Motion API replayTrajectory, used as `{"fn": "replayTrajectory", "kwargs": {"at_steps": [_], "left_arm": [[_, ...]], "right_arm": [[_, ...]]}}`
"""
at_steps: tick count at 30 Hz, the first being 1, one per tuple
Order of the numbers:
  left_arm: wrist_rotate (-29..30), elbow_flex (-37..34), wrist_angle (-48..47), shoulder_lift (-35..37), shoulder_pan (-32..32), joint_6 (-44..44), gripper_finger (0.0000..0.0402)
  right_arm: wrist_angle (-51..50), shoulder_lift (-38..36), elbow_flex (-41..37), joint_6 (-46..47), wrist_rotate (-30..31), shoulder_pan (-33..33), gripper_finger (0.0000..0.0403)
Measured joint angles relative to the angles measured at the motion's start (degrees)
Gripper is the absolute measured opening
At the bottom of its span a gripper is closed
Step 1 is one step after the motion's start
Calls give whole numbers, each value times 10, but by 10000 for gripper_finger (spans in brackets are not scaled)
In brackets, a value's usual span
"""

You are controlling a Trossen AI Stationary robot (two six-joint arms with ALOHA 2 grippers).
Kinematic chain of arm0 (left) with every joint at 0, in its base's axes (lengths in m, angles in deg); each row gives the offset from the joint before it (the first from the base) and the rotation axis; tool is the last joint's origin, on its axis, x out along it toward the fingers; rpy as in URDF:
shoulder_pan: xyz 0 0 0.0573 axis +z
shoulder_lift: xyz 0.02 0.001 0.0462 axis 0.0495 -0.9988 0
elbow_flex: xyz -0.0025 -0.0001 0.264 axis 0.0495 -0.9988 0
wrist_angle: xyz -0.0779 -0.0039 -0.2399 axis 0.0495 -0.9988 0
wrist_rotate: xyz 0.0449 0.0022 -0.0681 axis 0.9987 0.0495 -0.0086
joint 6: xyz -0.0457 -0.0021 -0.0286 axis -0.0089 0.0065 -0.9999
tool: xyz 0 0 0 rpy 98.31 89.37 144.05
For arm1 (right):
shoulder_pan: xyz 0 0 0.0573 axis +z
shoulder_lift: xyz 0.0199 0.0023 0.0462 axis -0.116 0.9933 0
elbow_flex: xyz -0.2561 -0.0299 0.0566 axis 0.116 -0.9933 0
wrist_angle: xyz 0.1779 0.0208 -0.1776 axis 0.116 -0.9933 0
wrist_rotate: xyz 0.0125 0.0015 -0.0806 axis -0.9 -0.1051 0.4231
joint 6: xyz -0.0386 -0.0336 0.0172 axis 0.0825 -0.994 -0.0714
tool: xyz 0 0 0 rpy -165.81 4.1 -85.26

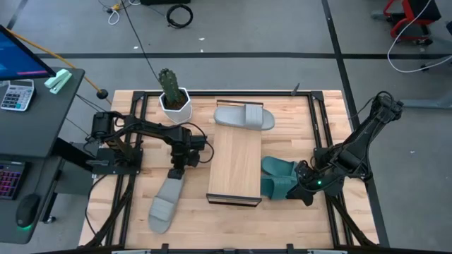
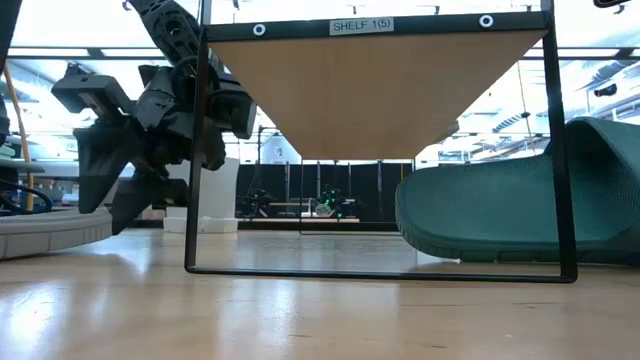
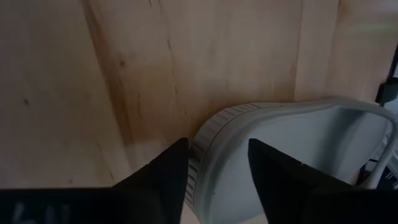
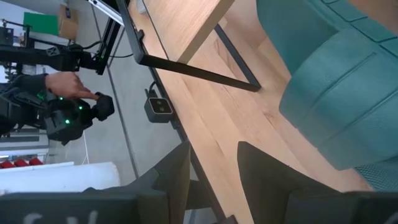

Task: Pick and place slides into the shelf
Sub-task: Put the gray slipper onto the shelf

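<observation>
Left wrist view: left tool (image 3: 214,171) fingers straddle grey slide (image 3: 298,162) rim, part open | high view: second grey slide (image 1: 244,116) on shelf (image 1: 236,166)

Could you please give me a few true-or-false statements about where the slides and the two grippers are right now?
1. A grey slide lies across the far end of the shelf. True.
2. The left gripper is at the teal slides. False: it is at the end of the other grey slide, left of the shelf.
3. The right gripper is beside the teal slides. True.
4. A cactus stands on the shelf. False: its pot sits on the table, off the shelf's far left corner.
5. The right gripper holds a slide. False: its fingers are empty.
</observation>
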Motion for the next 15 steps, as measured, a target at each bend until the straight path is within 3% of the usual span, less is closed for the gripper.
{"fn": "replayTrajectory", "kwargs": {"at_steps": [11,15], "left_arm": [[13,0,-14,0,0,15,20],[7,0,-60,0,0,-3,15]], "right_arm": [[-3,0,0,-3,2,0,142],[-5,0,0,-6,12,0,142]]}}
